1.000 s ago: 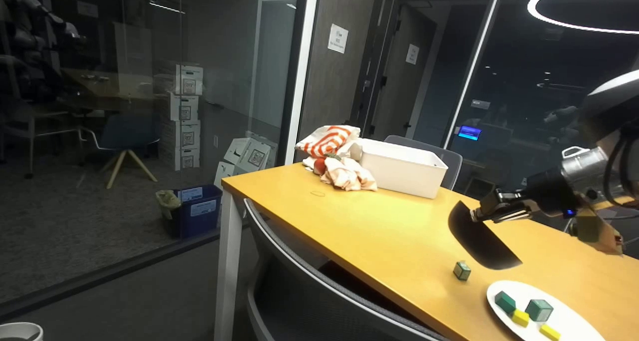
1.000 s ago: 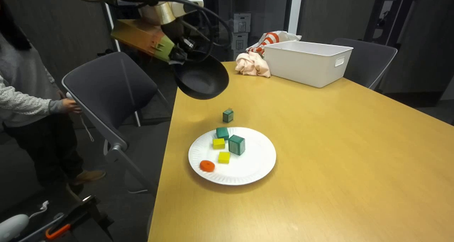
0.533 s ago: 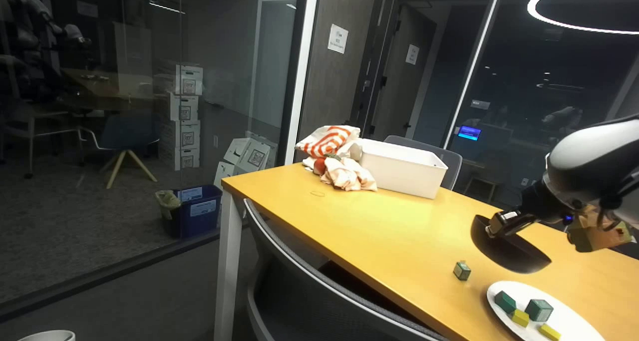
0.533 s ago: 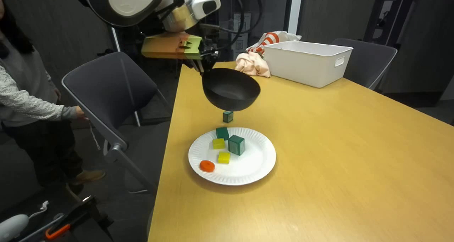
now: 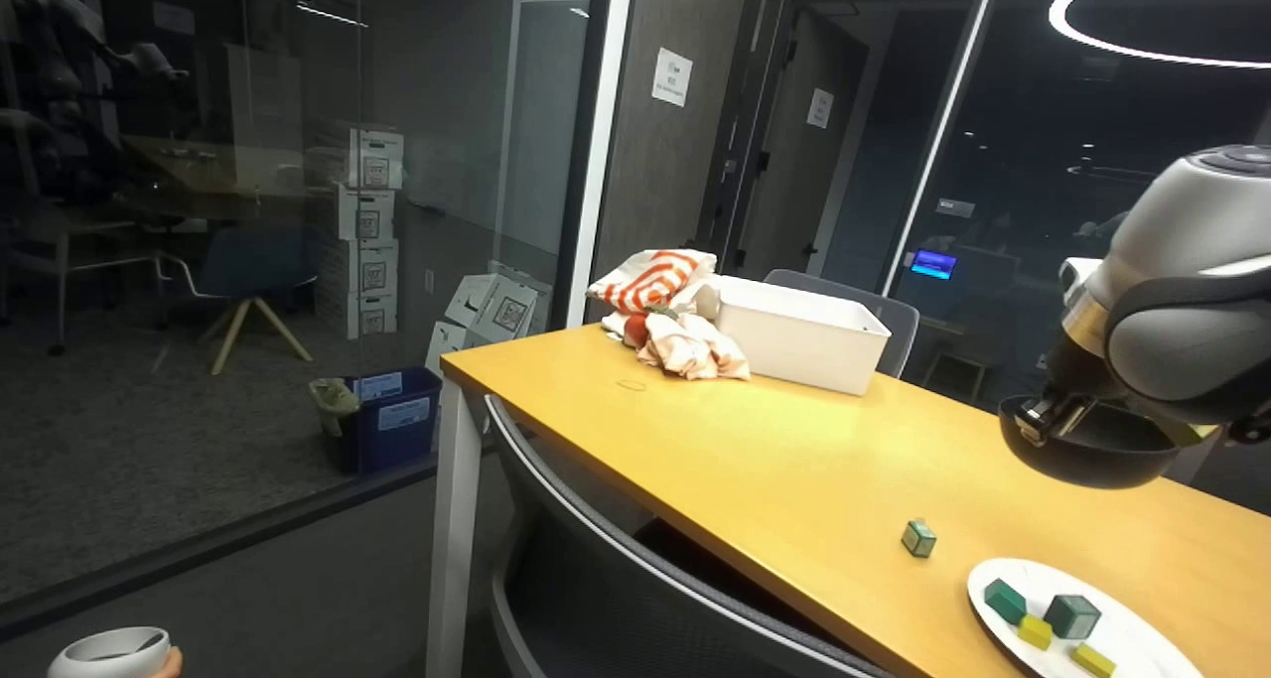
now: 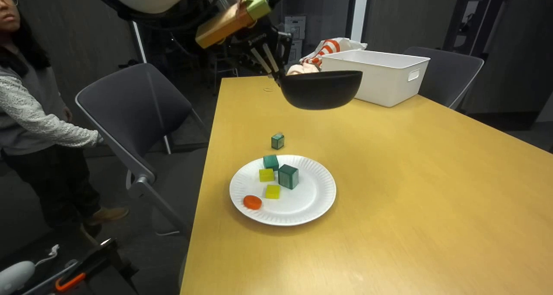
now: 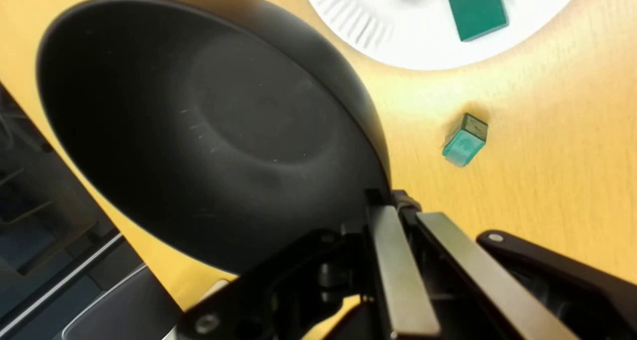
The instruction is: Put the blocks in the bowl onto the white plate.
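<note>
My gripper (image 7: 390, 196) is shut on the rim of the black bowl (image 7: 239, 106). In an exterior view the bowl (image 6: 322, 92) hangs nearly level above the table, beyond the plate; the gripper (image 6: 278, 75) holds its near-left edge. The bowl also shows in an exterior view (image 5: 1092, 455). Its inside looks empty in the wrist view. The white plate (image 6: 313, 200) lies on the table with two green blocks (image 6: 288, 177) (image 6: 271, 162), two yellow blocks (image 6: 266, 175) (image 6: 272, 191) and an orange disc (image 6: 252, 202). Another green block (image 6: 278, 141) lies on the table just beyond the plate.
A white rectangular box (image 6: 376, 77) stands at the table's far end, beside crumpled cloth and a striped bag (image 5: 655, 281). Chairs (image 6: 142, 109) stand along the table edge (image 6: 201, 191). A person (image 6: 39, 100) stands at the left in an exterior view.
The gripper has swung the bowl from steeply tilted to nearly level and carried it away from over the loose block, to the right in both exterior views. Blocks and plate have not moved.
</note>
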`<state>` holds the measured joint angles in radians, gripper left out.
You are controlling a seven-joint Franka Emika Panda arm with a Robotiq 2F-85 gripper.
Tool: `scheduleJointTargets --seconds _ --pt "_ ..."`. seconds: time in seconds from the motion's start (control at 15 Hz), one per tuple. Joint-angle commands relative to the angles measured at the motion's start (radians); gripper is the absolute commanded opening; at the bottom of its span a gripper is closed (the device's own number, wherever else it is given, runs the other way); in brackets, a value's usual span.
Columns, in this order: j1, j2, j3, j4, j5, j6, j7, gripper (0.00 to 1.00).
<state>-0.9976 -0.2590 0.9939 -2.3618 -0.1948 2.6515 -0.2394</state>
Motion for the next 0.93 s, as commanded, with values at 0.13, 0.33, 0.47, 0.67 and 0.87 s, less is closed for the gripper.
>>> scheduleJointTargets --seconds 0.13,0.33,0.47,0.67,0.87 --pt "-0.274 0.125 0.342 0.191 -0.36 -0.189 0.207 0.06" --pt "-0.404 0.223 0.498 0.213 -0.431 -0.219 0.203 0.06" --pt "-0.467 0.263 0.558 0.206 -0.418 -0.209 0.176 0.06" --pt "-0.504 0.279 0.572 0.181 -0.388 -0.193 0.131 0.07" --pt "-0.259 0.278 0.311 0.168 -0.326 -0.179 0.075 0.07"
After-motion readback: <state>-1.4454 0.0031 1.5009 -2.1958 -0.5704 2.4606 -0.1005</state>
